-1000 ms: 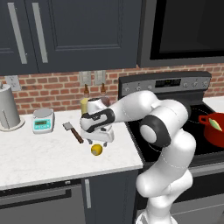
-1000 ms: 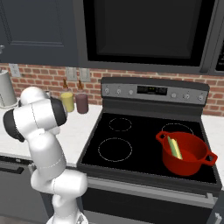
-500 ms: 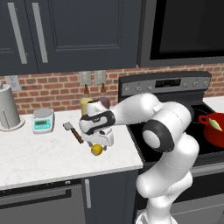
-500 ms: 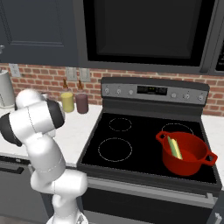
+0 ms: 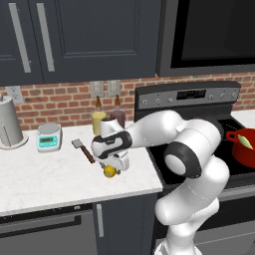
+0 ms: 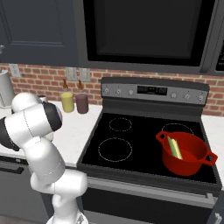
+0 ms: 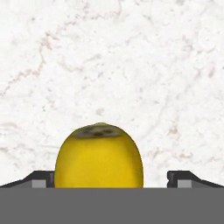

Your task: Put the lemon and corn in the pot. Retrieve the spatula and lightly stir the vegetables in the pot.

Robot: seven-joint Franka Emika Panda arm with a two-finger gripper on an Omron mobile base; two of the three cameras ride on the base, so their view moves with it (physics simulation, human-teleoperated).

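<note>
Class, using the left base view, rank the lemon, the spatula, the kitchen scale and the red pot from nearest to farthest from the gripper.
1. Lemon, directly beneath the gripper.
2. Spatula, just left and behind.
3. Kitchen scale, farther left by the wall.
4. Red pot, far right on the stove.

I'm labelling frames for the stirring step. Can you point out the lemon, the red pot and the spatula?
lemon (image 7: 99,156): hand view, middle of its yellow skin.
pot (image 6: 186,162): right base view, front of its red wall.
spatula (image 5: 78,144): left base view, its flat silver-grey head.
</note>
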